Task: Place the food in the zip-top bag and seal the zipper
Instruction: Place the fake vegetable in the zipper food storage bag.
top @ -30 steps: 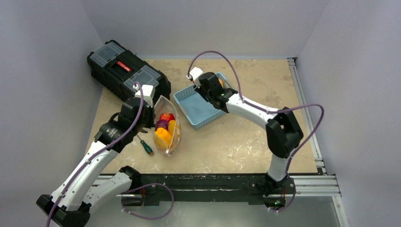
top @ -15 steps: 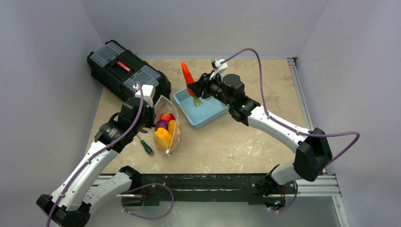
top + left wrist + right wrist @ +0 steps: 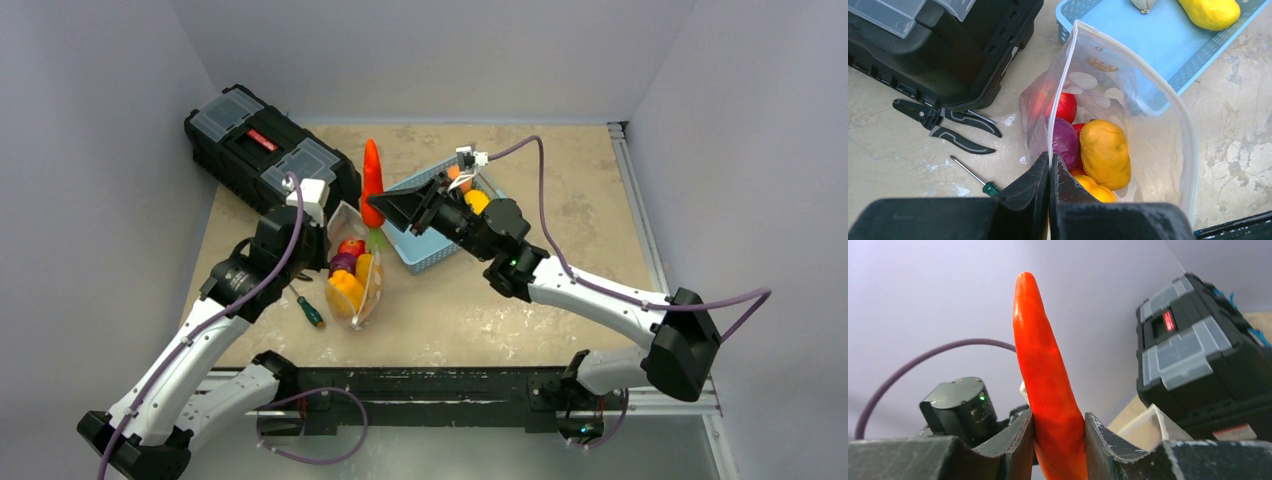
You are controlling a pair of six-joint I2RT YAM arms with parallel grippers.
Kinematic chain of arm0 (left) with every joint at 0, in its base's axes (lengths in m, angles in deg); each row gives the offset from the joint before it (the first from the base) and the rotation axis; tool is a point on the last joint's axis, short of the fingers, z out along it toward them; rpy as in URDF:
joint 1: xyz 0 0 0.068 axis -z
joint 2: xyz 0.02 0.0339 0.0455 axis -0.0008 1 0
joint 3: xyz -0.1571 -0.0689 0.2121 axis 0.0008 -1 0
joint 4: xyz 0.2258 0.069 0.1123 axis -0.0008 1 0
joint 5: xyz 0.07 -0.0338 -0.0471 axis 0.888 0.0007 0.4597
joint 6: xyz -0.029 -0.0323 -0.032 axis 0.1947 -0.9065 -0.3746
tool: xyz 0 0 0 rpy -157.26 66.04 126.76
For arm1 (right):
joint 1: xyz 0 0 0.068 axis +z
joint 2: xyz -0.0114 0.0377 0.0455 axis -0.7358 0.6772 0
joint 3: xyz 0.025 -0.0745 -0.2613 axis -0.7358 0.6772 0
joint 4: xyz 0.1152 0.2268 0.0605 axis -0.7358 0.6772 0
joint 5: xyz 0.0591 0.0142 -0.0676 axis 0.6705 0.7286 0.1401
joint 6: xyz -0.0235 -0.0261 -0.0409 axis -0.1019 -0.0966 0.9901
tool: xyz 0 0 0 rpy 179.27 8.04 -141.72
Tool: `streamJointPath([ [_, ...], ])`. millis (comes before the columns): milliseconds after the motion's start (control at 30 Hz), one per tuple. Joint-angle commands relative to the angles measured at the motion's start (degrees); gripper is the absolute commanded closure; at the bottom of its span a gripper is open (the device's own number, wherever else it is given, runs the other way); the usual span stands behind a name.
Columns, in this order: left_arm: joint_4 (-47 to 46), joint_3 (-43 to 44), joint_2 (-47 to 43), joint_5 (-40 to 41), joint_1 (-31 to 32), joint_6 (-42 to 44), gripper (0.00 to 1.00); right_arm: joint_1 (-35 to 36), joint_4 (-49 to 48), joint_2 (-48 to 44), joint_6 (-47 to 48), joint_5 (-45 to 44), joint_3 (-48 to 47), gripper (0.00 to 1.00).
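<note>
Our right gripper (image 3: 1058,426) clamps a long orange-red toy carrot (image 3: 1045,365), upright, near the mouth of the clear crinkly zip-top bag (image 3: 1153,140). Our left gripper (image 3: 1049,167) pinches the zipper strip (image 3: 1063,85), holding that mouth open; red, purple and yellow toy foods (image 3: 1104,152) lie inside.

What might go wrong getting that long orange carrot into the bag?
The carrot is pinched near one end by the right fingers, so it may swivel or slip. The zip-top bag is floppy, crowded, and held open only by the left fingers on one edge. The carrot might snag the rim or collapse it.
</note>
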Motion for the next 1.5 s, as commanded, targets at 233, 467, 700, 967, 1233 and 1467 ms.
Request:
streamJointPath([
  [233,-2.0,0.3,-0.4,-0.1,0.1,-0.4,1.0,2.7,-23.5,10.5,19.1,16.0,-3.5,1.0],
  [467,-2.0,0.1,-1.1,0.6,0.1,-0.4,1.0,2.8,-33.4,14.9,43.4,20.1,1.3,0.88],
  [700,-2.0,0.0,-1.7,0.7,0.1,-0.4,1.0,-0.2,-35.0,19.6,53.8,33.4,0.8,0.92],
  [967,-2.4,-0.4,-2.6,0.7,0.1,-0.5,1.0,-5.2,-37.3,23.8,50.4,42.7,-2.2,0.78],
  [1233,-2.4,-0.2,-2.6,0.7,0.1,-0.5,1.0,-5.1,-28.7,23.3,57.3,40.1,-3.5,0.41],
  [1467,-2.3,-0.3,-2.4,0.6,0.1,-0.4,1.0,-3.5,-13.5,17.9,67.8,35.0,-4.4,0.35],
])
